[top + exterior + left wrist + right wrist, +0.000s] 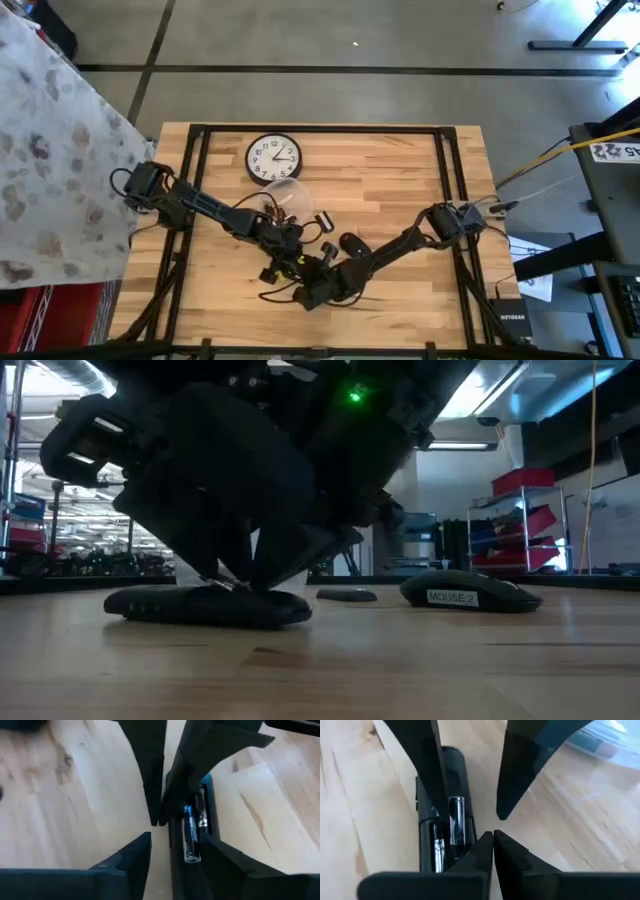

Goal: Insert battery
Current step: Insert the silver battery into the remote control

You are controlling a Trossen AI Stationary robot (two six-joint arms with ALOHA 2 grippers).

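Evidently the battery (pixel 456 822) lay in the remote (pixel 440 810); left fingers (pixel 145 855) spread, right fingers (pixel 492 847) clenched empty. Battery judged light, stiff, slippery; hold mid-barrel.

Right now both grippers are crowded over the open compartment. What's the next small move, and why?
Probably press the battery down with the right gripper, fingers closed tip to tip. It lies in the open compartment of the remote but looks only partly seated, one end riding up. The left gripper straddles the remote with fingers open, so it should steady it.
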